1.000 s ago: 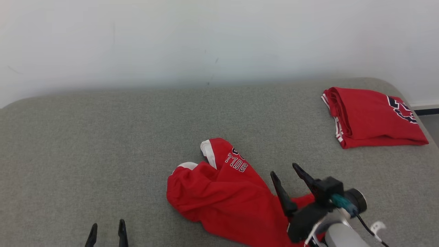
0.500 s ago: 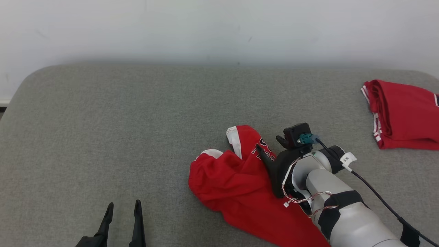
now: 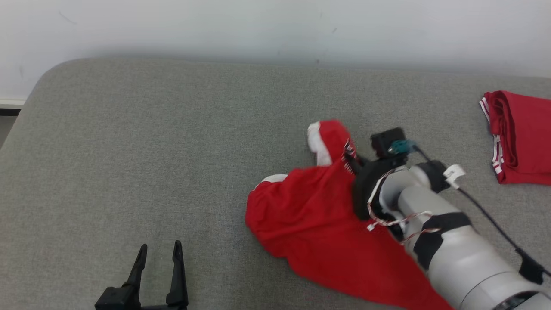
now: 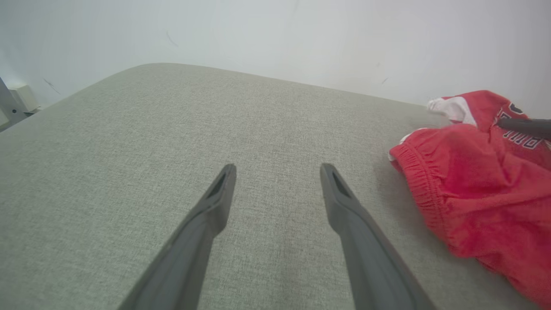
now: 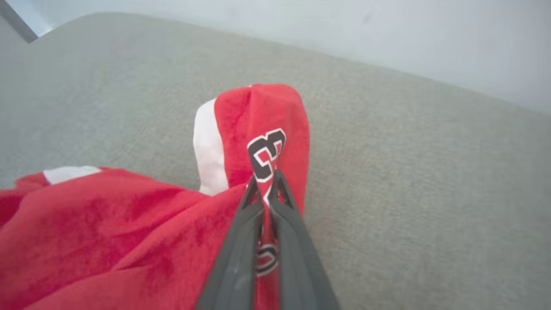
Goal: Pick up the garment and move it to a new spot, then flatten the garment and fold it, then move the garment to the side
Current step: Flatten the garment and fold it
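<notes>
right wrist view shows the change: the right gripper (image 5: 267,178), which stood with its fingers spread over the red basketball shorts (image 5: 107,228) a second ago, is now clenched on a ridge of cloth at the black-and-white number print (image 5: 264,153), beside the white-trimmed leg hem (image 5: 208,146). in the head view the same gripper (image 3: 348,157) sits on the upper right part of the shorts (image 3: 310,215). the hem end past it looks slightly blurred and bunched upward, so the cloth seems to be taking tension already. the head camera has also shifted, so the shorts' new place in that picture is no move of their own. judged from this, the pick-up has its hold and the carry to a new spot comes next. flattening and folding are not yet begun: the shorts lie crumpled on the grey padded surface (image 3: 150,150), right of its middle.

the left gripper (image 3: 159,249) hangs released at the near left, fingers apart and holding nothing, well apart from the elastic waistband (image 4: 419,185). a folded red garment (image 3: 525,137) lies at the far right edge, well apart from the shorts. a carry that way would crowd it, while the broad left stretch offers room. the pinch takes only one fold, so most of the shorts would likely trail and drag. the right arm's black cable (image 3: 486,211) hangs close over the surface behind the wrist.
</notes>
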### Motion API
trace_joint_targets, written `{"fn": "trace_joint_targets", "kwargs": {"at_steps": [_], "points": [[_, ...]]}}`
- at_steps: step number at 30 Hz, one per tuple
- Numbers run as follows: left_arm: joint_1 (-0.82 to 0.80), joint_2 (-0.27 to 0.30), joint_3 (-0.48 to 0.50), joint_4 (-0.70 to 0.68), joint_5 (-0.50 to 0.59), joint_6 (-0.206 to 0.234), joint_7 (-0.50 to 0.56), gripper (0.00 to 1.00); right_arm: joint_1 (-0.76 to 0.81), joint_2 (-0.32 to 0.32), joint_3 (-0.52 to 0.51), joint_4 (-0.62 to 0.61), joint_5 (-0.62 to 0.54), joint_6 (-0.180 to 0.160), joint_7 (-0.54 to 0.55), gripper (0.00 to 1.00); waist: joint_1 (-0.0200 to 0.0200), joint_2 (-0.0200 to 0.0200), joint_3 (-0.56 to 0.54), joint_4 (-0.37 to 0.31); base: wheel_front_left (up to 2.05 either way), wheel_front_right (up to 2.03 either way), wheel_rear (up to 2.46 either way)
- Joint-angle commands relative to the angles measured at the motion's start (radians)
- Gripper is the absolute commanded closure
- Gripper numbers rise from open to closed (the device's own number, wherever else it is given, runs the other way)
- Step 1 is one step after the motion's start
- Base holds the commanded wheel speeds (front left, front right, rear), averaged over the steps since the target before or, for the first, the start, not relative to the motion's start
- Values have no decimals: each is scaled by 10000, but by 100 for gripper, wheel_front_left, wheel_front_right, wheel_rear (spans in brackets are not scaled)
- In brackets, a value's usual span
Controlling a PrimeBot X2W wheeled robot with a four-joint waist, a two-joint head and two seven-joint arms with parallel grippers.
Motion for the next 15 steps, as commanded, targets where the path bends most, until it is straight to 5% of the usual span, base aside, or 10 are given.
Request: {"fn": "trace_joint_targets", "kwargs": {"at_steps": [1, 7, 15], "points": [[-85, -8, -13, 6, -115, 22, -33, 0, -359, -215, -93, 59, 61, -28, -338, 100, -2, -1, 37, -35, 0, 0, 0], [-188, -8, -128, -34, -218, 74, -33, 0, -1397, -898, -875, 896, 11, -28, -2136, 100, -2, -1, 125, -35, 0, 0, 0], [-261, -8, -356, 61, -266, 44, -33, 0, -1783, -1761, -1962, 1364, -969, -30, -2637, 100, -2, -1, 195, 235, 0, 0, 0]]}}
